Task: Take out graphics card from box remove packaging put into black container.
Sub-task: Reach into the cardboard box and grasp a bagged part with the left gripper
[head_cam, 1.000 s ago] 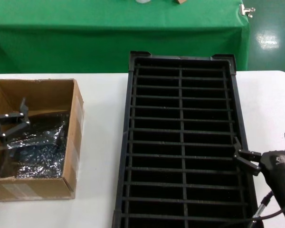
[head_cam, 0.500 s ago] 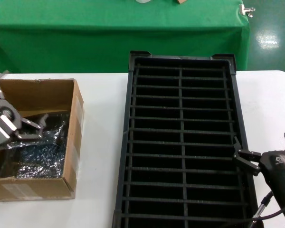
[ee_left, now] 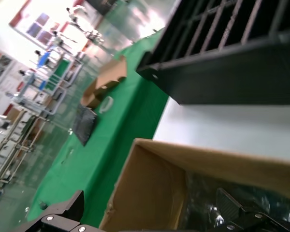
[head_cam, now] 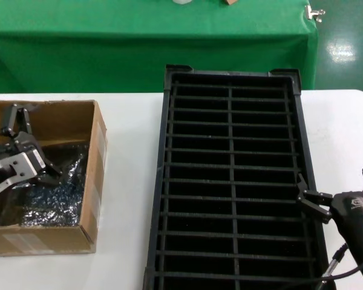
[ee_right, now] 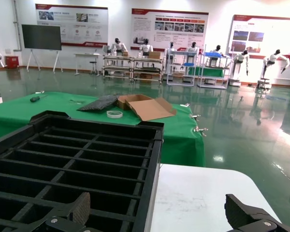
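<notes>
The brown box [head_cam: 94, 181] stands at the table's left, and the left wrist view shows its inner wall [ee_left: 150, 193]. Shiny black packaging [head_cam: 60, 194] [ee_left: 208, 191] lies crumpled on its floor. The graphics card is hidden. My left gripper [head_cam: 31, 144] [ee_left: 150, 217] hangs open inside the box, one finger by the back wall and the other over the packaging, holding nothing. The black container [head_cam: 231, 181] [ee_left: 222, 72] [ee_right: 87, 154] fills the table's middle. My right gripper [head_cam: 336, 186] [ee_right: 159, 212] waits open by the container's right rim, near the front.
The white table [head_cam: 130, 151] shows between the box and the container. Behind it stands a green-covered table [head_cam: 139, 48] with a metal clip [head_cam: 315, 13] at its corner. An open carton [ee_right: 145, 107] and a tape roll [ee_right: 114, 114] lie on it.
My left gripper has swung from the box's left edge to its inside, coming down over the packaging. The right arm has not moved.
</notes>
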Controlling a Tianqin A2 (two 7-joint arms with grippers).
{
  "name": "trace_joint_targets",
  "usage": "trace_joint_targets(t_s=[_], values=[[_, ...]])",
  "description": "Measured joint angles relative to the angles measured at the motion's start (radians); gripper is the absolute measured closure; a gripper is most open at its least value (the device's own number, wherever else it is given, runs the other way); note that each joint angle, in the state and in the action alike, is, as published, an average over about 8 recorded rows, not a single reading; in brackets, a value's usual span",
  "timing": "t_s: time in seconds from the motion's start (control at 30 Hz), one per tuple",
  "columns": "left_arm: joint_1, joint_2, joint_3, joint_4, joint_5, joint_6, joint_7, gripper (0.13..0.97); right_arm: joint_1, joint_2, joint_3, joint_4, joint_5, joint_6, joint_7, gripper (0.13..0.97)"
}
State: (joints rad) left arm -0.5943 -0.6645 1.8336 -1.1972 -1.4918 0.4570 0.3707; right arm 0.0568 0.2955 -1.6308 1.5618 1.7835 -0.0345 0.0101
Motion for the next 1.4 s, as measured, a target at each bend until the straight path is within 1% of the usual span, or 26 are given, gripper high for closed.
trace_joint_targets(t_s=[0.13, 0.2, 0.3, 0.4, 0.57, 0.67, 0.87, 0.93, 1.03, 1.13, 1.2, 1.4], values=[[-0.068, 0.021, 0.016, 0.103, -0.014, 0.041, 0.088, 0.132, 0.0, 0.0, 0.0, 0.0, 0.0, 0.0, 0.0, 0.129], [-0.098, 0.03, 0.022, 0.151, -0.021, 0.063, 0.118, 0.132, 0.0, 0.0, 0.0, 0.0, 0.0, 0.0, 0.0, 0.129], [-0.139, 0.042, 0.029, 0.219, -0.032, 0.098, 0.148, 0.132, 0.0, 0.0, 0.0, 0.0, 0.0, 0.0, 0.0, 0.129], [-0.173, 0.049, 0.034, 0.273, -0.045, 0.137, 0.162, 0.132, 0.0, 0.0, 0.0, 0.0, 0.0, 0.0, 0.0, 0.129], [-0.204, 0.054, 0.032, 0.339, -0.07, 0.192, 0.2, 0.132, 0.0, 0.0, 0.0, 0.0, 0.0, 0.0, 0.0, 0.129], [-0.22, 0.061, 0.026, 0.39, -0.084, 0.213, 0.253, 0.132, 0.0, 0.0, 0.0, 0.0, 0.0, 0.0, 0.0, 0.129], [-0.268, 0.09, 0.015, 0.517, -0.113, 0.26, 0.375, 0.132, 0.0, 0.0, 0.0, 0.0, 0.0, 0.0, 0.0, 0.129], [-0.277, 0.096, 0.013, 0.539, -0.121, 0.281, 0.402, 0.132, 0.0, 0.0, 0.0, 0.0, 0.0, 0.0, 0.0, 0.129], [-0.279, 0.1, 0.014, 0.549, -0.128, 0.307, 0.433, 0.132, 0.0, 0.0, 0.0, 0.0, 0.0, 0.0, 0.0, 0.129], [-0.28, 0.104, 0.016, 0.561, -0.128, 0.317, 0.473, 0.132, 0.0, 0.0, 0.0, 0.0, 0.0, 0.0, 0.0, 0.129], [-0.288, 0.111, 0.016, 0.584, -0.127, 0.314, 0.513, 0.132, 0.0, 0.0, 0.0, 0.0, 0.0, 0.0, 0.0, 0.129], [-0.349, 0.146, -0.001, 0.711, -0.132, 0.28, 0.672, 0.132, 0.0, 0.0, 0.0, 0.0, 0.0, 0.0, 0.0, 0.129]])
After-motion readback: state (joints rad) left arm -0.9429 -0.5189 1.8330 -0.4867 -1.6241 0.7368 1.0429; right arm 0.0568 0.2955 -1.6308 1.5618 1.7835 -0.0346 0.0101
